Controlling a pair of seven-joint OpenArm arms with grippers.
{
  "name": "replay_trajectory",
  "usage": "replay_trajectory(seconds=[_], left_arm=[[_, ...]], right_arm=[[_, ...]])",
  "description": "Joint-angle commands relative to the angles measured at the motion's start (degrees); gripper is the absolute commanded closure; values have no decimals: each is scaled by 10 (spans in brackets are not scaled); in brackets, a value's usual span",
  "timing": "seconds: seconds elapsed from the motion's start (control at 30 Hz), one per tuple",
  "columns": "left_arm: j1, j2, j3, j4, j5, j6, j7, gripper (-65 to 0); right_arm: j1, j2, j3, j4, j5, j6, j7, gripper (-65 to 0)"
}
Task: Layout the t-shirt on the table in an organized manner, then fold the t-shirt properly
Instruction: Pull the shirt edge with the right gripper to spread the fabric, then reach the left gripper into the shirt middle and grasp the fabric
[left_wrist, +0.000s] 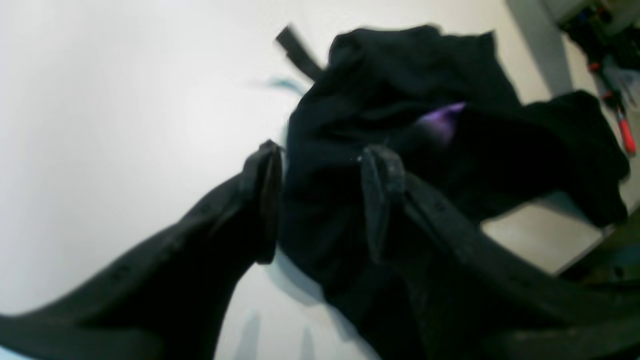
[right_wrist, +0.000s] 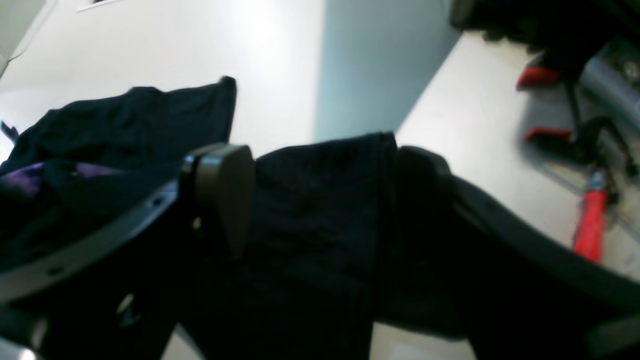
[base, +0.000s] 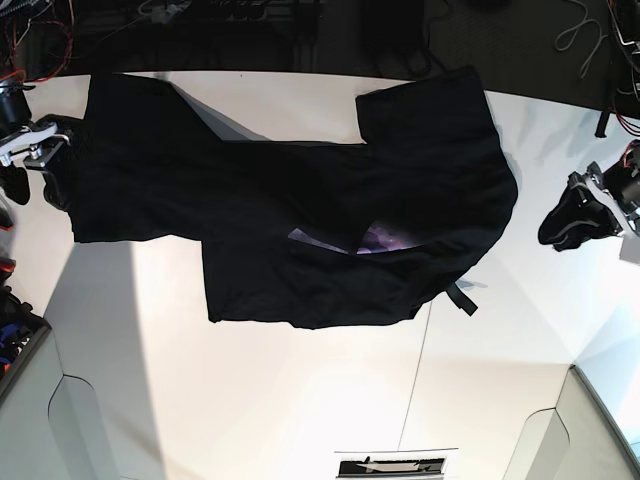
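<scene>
A black t-shirt (base: 290, 210) lies spread but rumpled across the upper half of the white surface (base: 300, 400) in the base view, its purple print partly (base: 380, 240) showing near the middle. At the left edge of that view, the right hand (right_wrist: 320, 200) sits at the shirt's end with its fingers apart and fabric between them, not pinched. At the right edge, the left hand (base: 572, 222) hovers beside the shirt, fingers apart. In the left wrist view, cloth shows between its fingers (left_wrist: 267, 200); contact cannot be told.
</scene>
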Motion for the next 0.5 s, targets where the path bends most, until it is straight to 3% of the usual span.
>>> replay_trajectory(seconds=[0.0,0.07,0.23,0.37,0.47], left_arm=[[-2,-6,-5,20,-15,-7,-10,-288],[-2,3,-4,43,-14,-7,-17,-288],[-13,8,54,91,49,-7,-81,-287],[-60,15,155,94,138,-7,-136,-258],[-108,40,219,91,224,-7,-159,-127]], right_arm=[[10,6,-8,-10,3,2,17,-428],[21,6,-33,-49,-15,2,22,-350],[38,6,-97,-127,-38,2,23,0],[42,6,-115,-146,-43,4,39,0],[42,5,-116,-146,-46,4,39,0]])
